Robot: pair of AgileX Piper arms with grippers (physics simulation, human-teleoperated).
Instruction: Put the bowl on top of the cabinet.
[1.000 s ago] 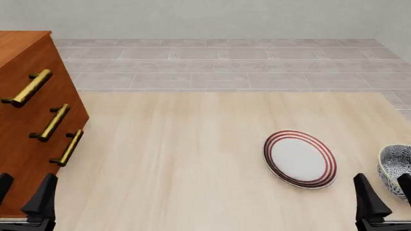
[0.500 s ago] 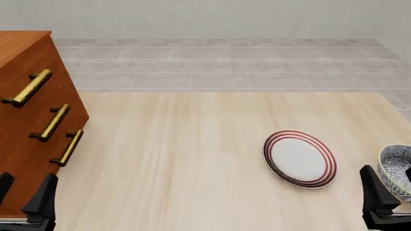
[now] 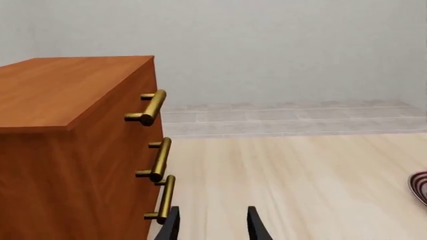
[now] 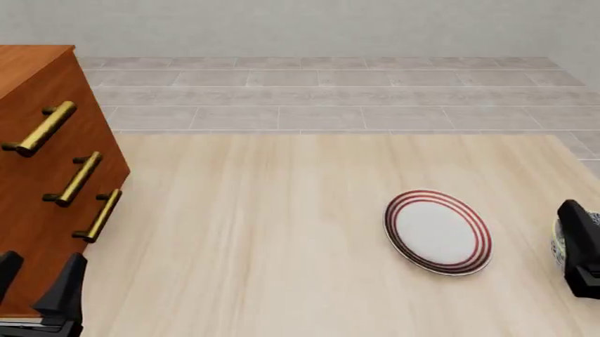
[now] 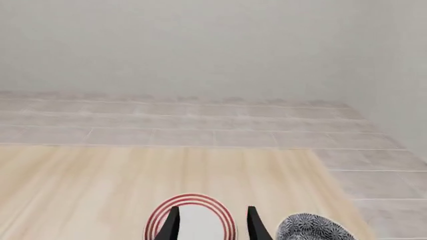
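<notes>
Left gripper [image 4: 33,284] low at near-left edge, fingers parted, nothing between them. Right gripper [image 5: 209,223] at right edge, fingers likewise parted, holding nothing.

I see the cabinet [image 4: 42,175] at the table's [image 4: 263,239] left edge, plate [image 4: 438,231] right of centre, bowl [image 4: 560,247] to its right at the right edge, behind the right gripper [image 4: 583,249].

Pale wood-grain table [image 4: 281,232], grey tiled floor [image 4: 328,98] beyond its far edge (long rectangular tiles in rows), plain off-white wall [image 4: 310,28] behind, even, soft light
</notes>
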